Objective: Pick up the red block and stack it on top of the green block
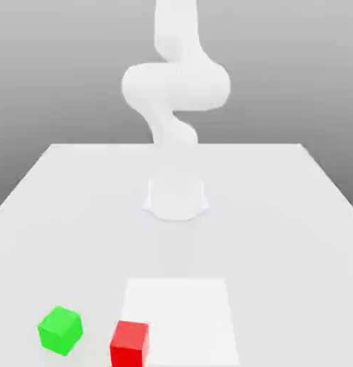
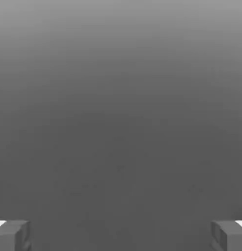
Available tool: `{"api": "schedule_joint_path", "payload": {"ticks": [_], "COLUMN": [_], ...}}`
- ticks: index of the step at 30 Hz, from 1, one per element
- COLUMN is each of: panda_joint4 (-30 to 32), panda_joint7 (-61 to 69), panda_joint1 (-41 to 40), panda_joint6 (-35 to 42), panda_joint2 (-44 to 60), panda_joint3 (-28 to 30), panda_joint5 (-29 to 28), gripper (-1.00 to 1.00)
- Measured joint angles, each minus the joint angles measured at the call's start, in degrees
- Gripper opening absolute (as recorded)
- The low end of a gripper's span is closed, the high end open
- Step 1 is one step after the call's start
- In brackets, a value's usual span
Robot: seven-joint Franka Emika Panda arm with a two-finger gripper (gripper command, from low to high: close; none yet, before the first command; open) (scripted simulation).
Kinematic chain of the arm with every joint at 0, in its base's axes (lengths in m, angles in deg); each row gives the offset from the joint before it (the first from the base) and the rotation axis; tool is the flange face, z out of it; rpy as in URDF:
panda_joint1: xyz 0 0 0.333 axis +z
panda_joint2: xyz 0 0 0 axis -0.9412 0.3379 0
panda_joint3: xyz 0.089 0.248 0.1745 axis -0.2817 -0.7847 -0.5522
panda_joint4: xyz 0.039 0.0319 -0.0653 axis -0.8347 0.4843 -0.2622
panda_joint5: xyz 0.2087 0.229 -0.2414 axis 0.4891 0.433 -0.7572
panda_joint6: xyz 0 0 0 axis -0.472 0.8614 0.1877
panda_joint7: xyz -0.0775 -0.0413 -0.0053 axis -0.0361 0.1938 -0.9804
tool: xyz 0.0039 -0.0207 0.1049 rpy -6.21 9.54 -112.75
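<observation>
The claw (image 2: pixel 121 238) was wide open in the hand view, its two fingertips well apart, with nothing held between them. Behind them was plain dark grey shading.

In the exterior view, the white arm (image 1: pixel 176 86) rose from its base (image 1: pixel 176 199) near the middle of the pale tabletop (image 1: pixel 279 244), its upper part reaching the top edge of the view.

The red block (image 1: pixel 129 345) sat near the bottom edge of that view, overlapping the near corner, on the exterior view's left, of a brighter white square (image 1: pixel 182 319) on the tabletop. The green block (image 1: pixel 61 330) sat farther toward the exterior view's left, on the tabletop beside that square and turned at an angle. The two blocks were near each other but apart, with bare tabletop between them, and neither was stacked on the other.
</observation>
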Motion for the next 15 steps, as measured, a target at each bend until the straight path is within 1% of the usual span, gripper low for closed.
{"api": "schedule_joint_path", "payload": {"ticks": [15], "panda_joint4": [4.2], "panda_joint7": [1.8], "panda_joint1": [-1.0], "panda_joint6": [-11.3], "panda_joint2": [31.5], "panda_joint3": [3.3], "panda_joint5": [1.8], "gripper": [0.00]}}
